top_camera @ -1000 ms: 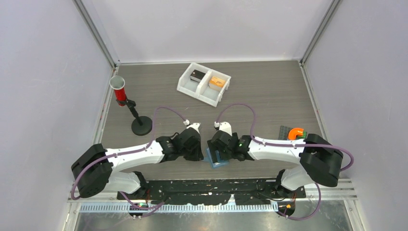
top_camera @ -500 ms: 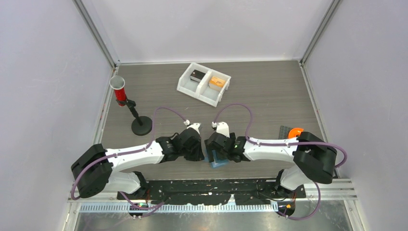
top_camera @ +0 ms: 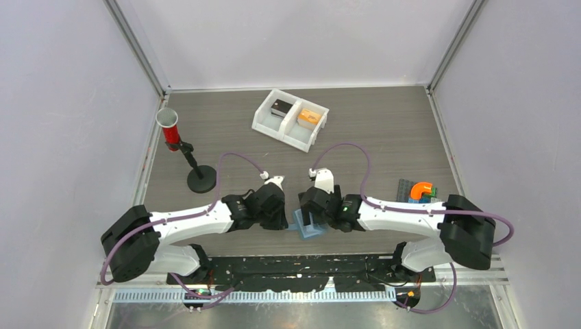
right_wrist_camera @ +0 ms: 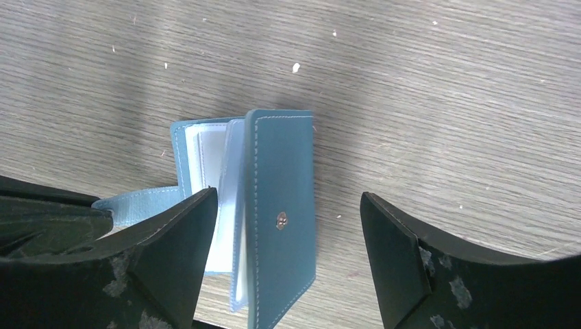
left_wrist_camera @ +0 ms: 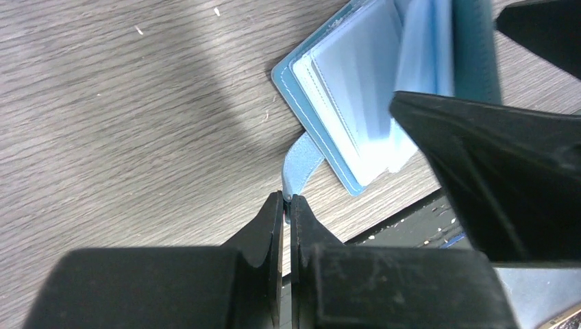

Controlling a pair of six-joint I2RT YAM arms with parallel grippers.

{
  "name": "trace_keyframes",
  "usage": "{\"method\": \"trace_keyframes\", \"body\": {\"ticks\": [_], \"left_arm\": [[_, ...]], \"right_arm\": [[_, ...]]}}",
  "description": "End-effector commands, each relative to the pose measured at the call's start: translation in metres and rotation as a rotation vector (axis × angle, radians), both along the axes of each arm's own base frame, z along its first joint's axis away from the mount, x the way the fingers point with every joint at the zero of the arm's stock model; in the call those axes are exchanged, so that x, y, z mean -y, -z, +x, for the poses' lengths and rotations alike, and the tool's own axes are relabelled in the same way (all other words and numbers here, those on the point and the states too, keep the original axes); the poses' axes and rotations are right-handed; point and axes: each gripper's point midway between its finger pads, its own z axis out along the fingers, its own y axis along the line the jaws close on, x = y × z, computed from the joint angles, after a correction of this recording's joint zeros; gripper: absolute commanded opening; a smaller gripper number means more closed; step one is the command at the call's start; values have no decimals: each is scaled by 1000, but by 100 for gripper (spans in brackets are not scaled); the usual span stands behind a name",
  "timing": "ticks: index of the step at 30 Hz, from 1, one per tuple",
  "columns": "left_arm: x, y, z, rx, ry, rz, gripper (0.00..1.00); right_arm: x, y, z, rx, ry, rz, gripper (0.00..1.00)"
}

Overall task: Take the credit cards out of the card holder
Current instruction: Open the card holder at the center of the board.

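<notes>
The light-blue card holder [top_camera: 307, 227] lies near the table's front edge between my two grippers. Its cover [right_wrist_camera: 282, 205] stands partly raised, and the pale inner sleeves [right_wrist_camera: 209, 159] show beneath it. The left gripper [left_wrist_camera: 288, 199] is shut on the holder's blue strap [left_wrist_camera: 301, 161], pinching its tip. Over the holder, the right gripper [right_wrist_camera: 288, 195] is open, with the raised cover between its fingers; one finger [right_wrist_camera: 179, 226] sits beside the sleeves. No finger visibly touches the cover. The credit cards are hidden; no dark card shows in the sleeves [left_wrist_camera: 356, 89].
A white two-compartment tray [top_camera: 291, 120] stands at the back, with a dark item and an orange item in it. A red cup on a black stand [top_camera: 168, 125] is at the left. An orange piece on a grey plate [top_camera: 420, 190] is at the right.
The right arm swung left, then back right, over the holder, and its jaws narrowed a little. The left gripper kept its pinch on the strap without moving.
</notes>
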Motion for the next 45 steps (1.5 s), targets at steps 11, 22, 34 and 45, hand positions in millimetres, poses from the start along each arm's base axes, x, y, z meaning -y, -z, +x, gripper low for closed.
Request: {"method": "trace_keyframes", "body": {"ticks": [11, 22, 34, 45], "left_arm": [[-21, -2, 7, 42, -44, 85, 0], [-13, -9, 9, 24, -61, 66, 0], [8, -31, 6, 35, -36, -90, 0], [8, -34, 6, 43, -41, -114, 0]], "right_arm": [[42, -18, 1, 77, 47, -32, 78], [63, -5, 6, 68, 42, 12, 63], [31, -85, -2, 54, -51, 226, 55], [-28, -116, -23, 38, -174, 449, 51]]}}
